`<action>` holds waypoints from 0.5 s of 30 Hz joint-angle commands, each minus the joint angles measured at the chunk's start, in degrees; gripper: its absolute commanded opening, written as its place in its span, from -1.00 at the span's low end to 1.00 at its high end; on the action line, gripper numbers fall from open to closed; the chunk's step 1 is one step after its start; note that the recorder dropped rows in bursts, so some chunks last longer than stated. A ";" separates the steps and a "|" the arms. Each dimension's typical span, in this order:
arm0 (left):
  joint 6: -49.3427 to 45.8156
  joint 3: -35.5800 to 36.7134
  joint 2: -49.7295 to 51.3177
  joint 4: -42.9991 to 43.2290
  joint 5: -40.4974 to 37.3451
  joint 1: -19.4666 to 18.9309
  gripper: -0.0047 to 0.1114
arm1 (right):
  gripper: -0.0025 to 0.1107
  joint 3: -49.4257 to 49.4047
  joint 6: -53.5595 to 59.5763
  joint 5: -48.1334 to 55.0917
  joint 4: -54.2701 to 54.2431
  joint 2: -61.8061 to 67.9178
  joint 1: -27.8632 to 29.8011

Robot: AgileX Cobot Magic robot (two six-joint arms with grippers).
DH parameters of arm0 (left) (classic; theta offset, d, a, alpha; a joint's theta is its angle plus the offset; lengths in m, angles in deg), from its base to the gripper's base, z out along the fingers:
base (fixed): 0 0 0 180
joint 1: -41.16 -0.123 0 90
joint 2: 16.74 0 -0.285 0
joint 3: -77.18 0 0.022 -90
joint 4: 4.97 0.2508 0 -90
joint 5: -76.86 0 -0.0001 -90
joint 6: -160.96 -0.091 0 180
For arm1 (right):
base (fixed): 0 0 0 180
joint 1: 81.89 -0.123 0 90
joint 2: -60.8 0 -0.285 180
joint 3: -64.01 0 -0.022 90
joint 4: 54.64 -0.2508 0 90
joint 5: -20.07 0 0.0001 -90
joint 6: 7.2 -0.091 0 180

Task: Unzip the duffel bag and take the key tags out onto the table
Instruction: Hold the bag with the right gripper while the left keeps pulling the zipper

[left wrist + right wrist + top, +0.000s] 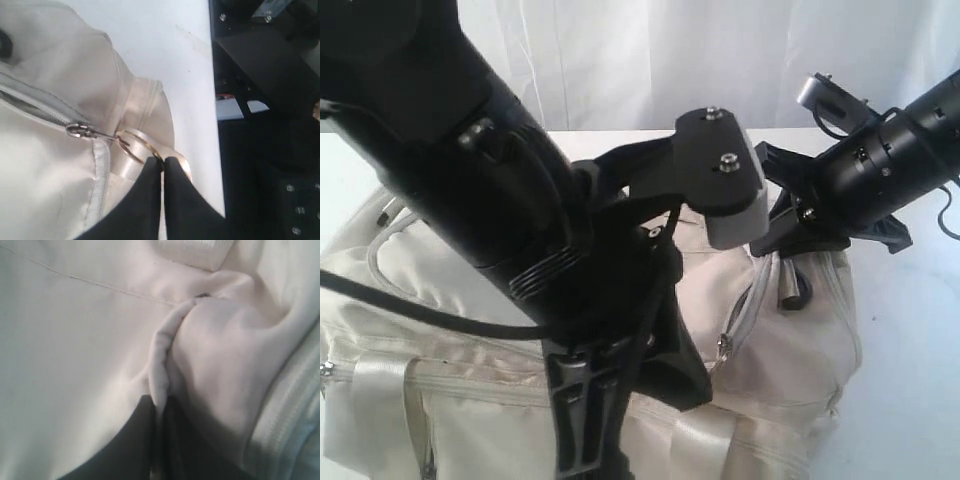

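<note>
Exterior view: the duffel bag [790, 340] lies partly unzipped on the near table [920, 400], key tags unseen, presumably inside. Left wrist view: the left gripper [163, 167] clamps the pull loop [134, 145] beside the slider [77, 131], so unzipping seems under way, needing a steady pull along the track. Right wrist view: the right gripper [161, 410] pinches a fabric fold [162, 350].

Big cream-beige fabric duffel bag [790, 350] sits slumped and wrinkly on the plain white flat table [910, 400]. It has shiny satin straps, and its grey zipper track runs to a small metal slider [75, 131] with a ring pull [136, 139] hooked on.
</note>
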 commanded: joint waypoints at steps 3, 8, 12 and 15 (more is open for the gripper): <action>-6.29 0.39 -1.64 -5.70 9.51 0.90 -0.92 | -0.87 0.61 8.03 -2.43 -4.03 0.17 1.11; -8.73 0.39 -1.53 -6.11 8.92 0.90 -0.92 | -0.23 1.42 9.33 -0.22 -4.78 -0.05 1.11; -9.58 0.39 -1.31 -6.11 8.32 0.90 -0.92 | 0.26 3.70 9.33 4.31 -4.30 -0.94 1.11; -10.53 0.39 -1.19 -6.11 8.12 0.90 -0.92 | 0.23 5.92 9.30 9.93 -4.30 -1.86 1.11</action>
